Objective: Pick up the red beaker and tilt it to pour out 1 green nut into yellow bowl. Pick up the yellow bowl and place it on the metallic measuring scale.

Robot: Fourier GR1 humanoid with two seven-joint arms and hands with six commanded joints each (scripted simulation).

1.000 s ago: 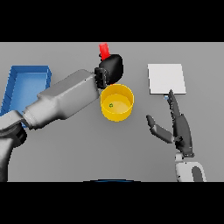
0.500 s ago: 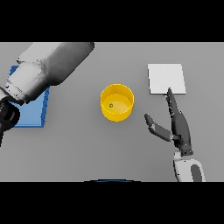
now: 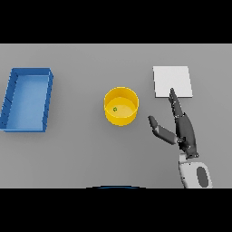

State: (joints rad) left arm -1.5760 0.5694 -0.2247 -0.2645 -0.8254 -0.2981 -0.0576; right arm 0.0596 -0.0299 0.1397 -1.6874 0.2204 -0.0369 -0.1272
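The yellow bowl [image 3: 121, 106] stands near the middle of the table with one small green nut [image 3: 115, 109] inside it. To its right and a little nearer lies my right hand [image 3: 182, 129], open, fingers straight and pointing toward the far side, thumb spread toward the bowl, not touching it. Just beyond the fingertips lies the flat pale square of the measuring scale [image 3: 172, 81]. No red beaker shows in the view, and my left hand is out of sight.
A blue rectangular tray [image 3: 28, 99] sits at the far left of the grey table, with nothing seen in it.
My left arm, which held the red beaker over the bowl, swung away to the left and has left the view with the beaker. The right hand has barely moved.
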